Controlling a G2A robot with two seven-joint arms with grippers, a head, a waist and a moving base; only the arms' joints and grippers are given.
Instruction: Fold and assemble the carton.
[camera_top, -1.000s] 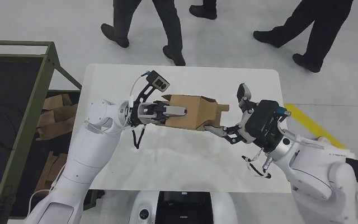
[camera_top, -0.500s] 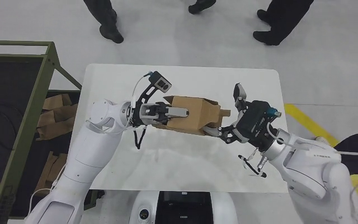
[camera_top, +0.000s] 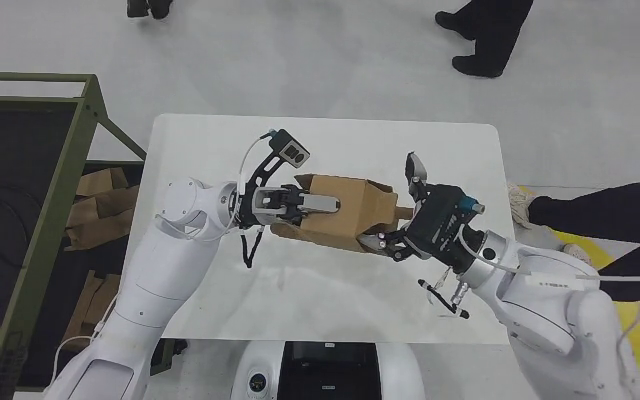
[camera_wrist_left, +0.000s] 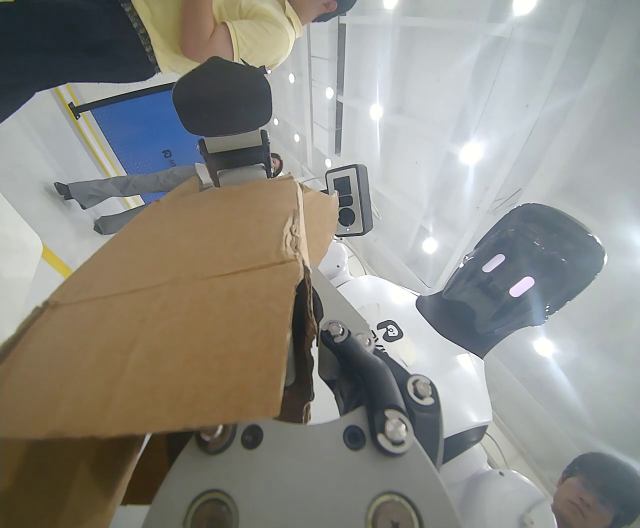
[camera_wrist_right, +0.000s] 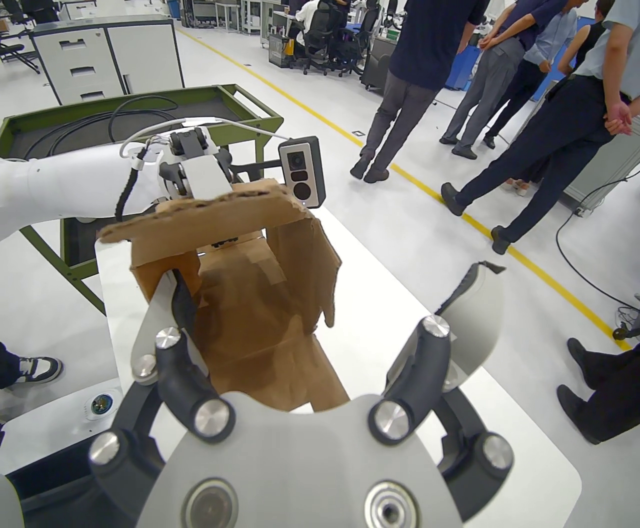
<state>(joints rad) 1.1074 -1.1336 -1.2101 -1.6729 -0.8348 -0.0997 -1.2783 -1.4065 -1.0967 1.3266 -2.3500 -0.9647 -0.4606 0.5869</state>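
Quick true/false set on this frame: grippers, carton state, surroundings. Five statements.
1. The left gripper clamps a wall of the carton. True.
2. The right gripper is shut on a flap. False: its fingers are spread wide, one at the carton's open end, the other clear of it.
3. The carton end facing the right gripper is open. True.
4. The carton is a flat sheet. False: it is opened into a box shape.
5. A green cart stands beside the table. True.
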